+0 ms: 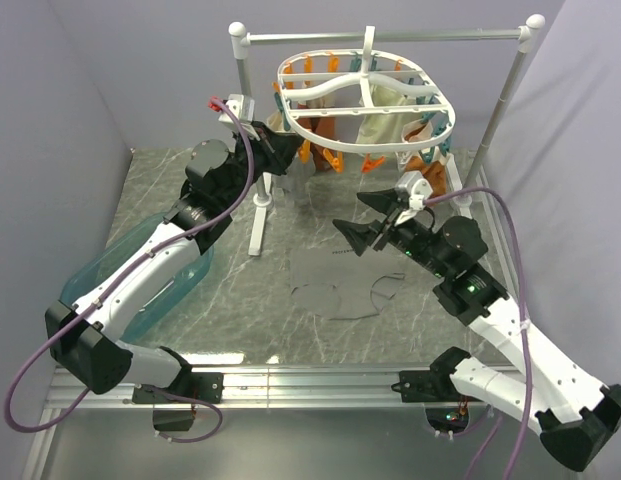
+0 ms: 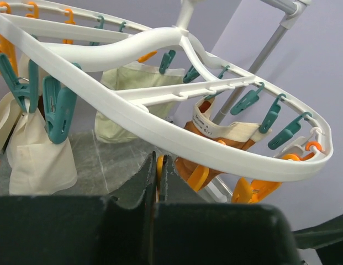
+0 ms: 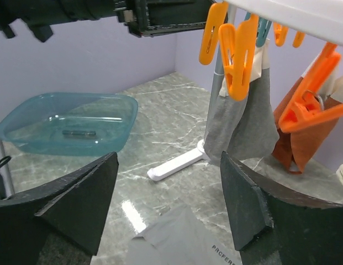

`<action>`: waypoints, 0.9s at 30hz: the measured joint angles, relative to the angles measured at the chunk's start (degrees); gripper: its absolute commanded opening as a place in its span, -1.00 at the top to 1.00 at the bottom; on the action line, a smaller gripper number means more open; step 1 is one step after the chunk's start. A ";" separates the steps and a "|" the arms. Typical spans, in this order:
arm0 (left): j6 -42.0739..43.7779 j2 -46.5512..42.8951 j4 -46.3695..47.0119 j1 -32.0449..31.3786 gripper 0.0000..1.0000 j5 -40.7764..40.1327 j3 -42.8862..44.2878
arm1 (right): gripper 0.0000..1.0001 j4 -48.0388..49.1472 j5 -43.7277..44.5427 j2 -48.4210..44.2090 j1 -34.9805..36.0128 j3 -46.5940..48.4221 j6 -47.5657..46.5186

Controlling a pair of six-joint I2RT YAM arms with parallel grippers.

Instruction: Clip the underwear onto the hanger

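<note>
Underwear (image 1: 330,282) flat on marbled table (image 1: 180,195), unclipped, in front of hanger (image 1: 367,88), right gripper (image 1: 352,212) spread wide and empty high above it, left gripper (image 1: 283,150) raised at hanger's rim, fingers pinched onto orange peg (image 2: 159,168)

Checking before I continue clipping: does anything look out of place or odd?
Nothing is spilled or damaged. The grey underwear lies flat on the table well below the open right gripper, not on the hanger. A grey cloth seems held by a single orange peg. The left gripper pinches a neighbouring peg.
</note>
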 measured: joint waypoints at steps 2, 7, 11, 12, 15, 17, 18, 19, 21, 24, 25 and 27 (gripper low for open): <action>-0.04 -0.07 -0.11 0.00 0.99 0.66 0.00 | -0.58 1.53 1.81 1.73 1.38 0.07 -0.13; -0.85 -0.85 -1.86 0.04 0.99 3.10 0.00 | -0.44 5.51 6.58 7.56 5.70 2.62 -0.81; -2.08 -1.40 -2.93 0.07 0.99 4.39 0.00 | -0.38 10.84 10.54 11.17 7.93 3.89 -1.18; -2.29 -1.49 -3.04 0.07 0.99 4.70 0.00 | -0.38 11.96 11.15 11.91 8.09 3.98 -1.16; -3.30 -1.60 -3.10 0.07 0.99 5.38 0.00 | -0.37 13.90 12.59 13.97 8.09 4.83 -0.98; -3.65 -1.62 -3.13 0.09 0.99 5.97 0.00 | -0.37 15.34 13.40 14.99 8.09 5.09 -0.96; -3.85 -1.68 -3.17 0.09 0.99 6.29 0.00 | -0.37 15.78 13.66 15.32 8.09 5.09 -0.96; -4.13 -1.77 -3.28 0.09 0.99 6.45 0.00 | -0.37 16.35 13.90 15.65 8.09 5.09 -0.96; -4.70 -2.05 -3.39 0.09 0.99 6.71 -0.04 | -0.36 17.27 14.27 16.20 8.09 5.14 -0.96; -5.18 -2.73 -3.39 0.11 0.99 7.10 -0.26 | -0.34 18.69 14.69 17.35 8.09 5.62 -0.98; -5.40 -2.91 -3.37 0.11 0.99 7.30 -0.26 | -0.33 19.12 14.80 17.84 8.09 5.81 -1.01; -5.84 -3.13 -3.37 0.11 0.99 7.65 -0.26 | -0.31 19.93 14.97 19.08 8.09 6.34 -1.03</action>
